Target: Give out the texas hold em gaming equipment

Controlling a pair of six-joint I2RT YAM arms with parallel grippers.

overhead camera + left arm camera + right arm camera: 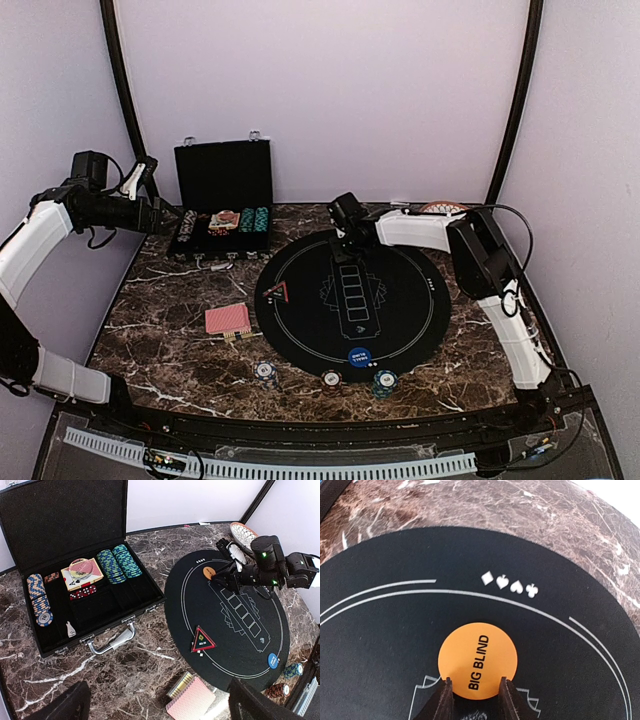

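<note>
Now | right pincer (475, 687): jaws narrow, tips astride near edge of orange disc (477, 655), grip not confirmed | disc laid flat on black mat (380, 630) just ahead of tips, likely so a blind seat is marked | left pincer (160, 705): spread wide, empty

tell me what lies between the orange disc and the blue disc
The right gripper at the orange disc's edge, then only the mat's printed card outlines to the blue disc; left wrist view.

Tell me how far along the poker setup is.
Placed: blue disc and red triangle on the mat, three chip stacks at its near edge. In hand: right gripper over the orange disc, jaws apart. Remaining: the card deck, plus chips in the case.
</note>
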